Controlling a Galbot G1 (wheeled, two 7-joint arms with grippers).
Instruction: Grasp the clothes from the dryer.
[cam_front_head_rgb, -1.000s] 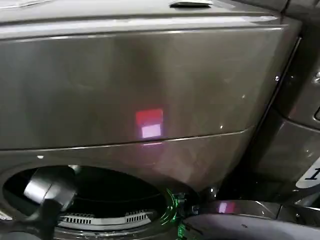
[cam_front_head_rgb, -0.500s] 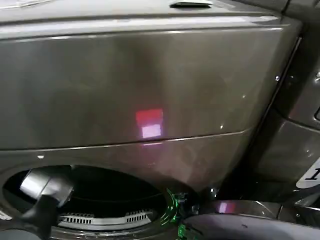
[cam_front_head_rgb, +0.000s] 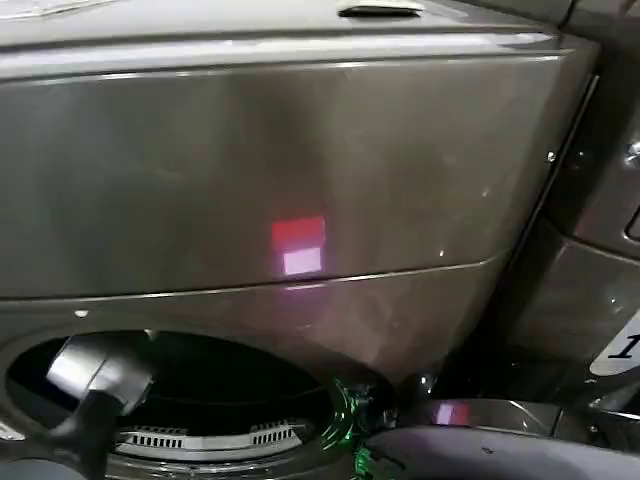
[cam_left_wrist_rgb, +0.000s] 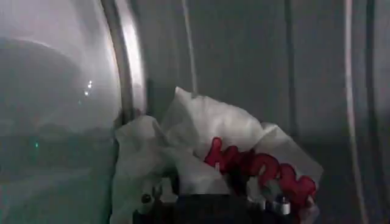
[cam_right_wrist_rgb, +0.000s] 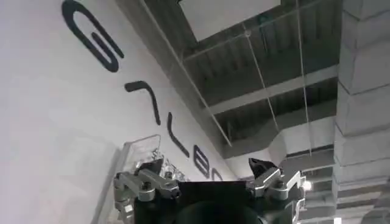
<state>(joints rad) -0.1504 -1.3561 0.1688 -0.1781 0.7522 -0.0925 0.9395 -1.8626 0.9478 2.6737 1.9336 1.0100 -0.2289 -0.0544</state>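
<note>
The dryer (cam_front_head_rgb: 300, 150) is a bronze-grey front-loader with a round dark porthole (cam_front_head_rgb: 200, 390) at the lower left. My left arm (cam_front_head_rgb: 95, 380) reaches in through that opening. Inside the drum, the clothes (cam_left_wrist_rgb: 207, 146) are a crumpled white bundle with red print. The bundle is bunched up right against my left gripper (cam_left_wrist_rgb: 206, 182), which is open, and the fabric covers most of the fingers. My right gripper (cam_right_wrist_rgb: 201, 173) is parked away from the dryer. It points up toward the ceiling, open, with nothing between its fingers.
A red and pink light (cam_front_head_rgb: 298, 245) glows on the dryer's front panel. A second grey machine (cam_front_head_rgb: 600, 260) with a white label stands close on the right. A rounded dark door edge (cam_front_head_rgb: 480, 450) sits low, just right of the porthole.
My left arm's silver wrist has shifted slightly left and back inside the porthole. Nothing else has moved.
</note>
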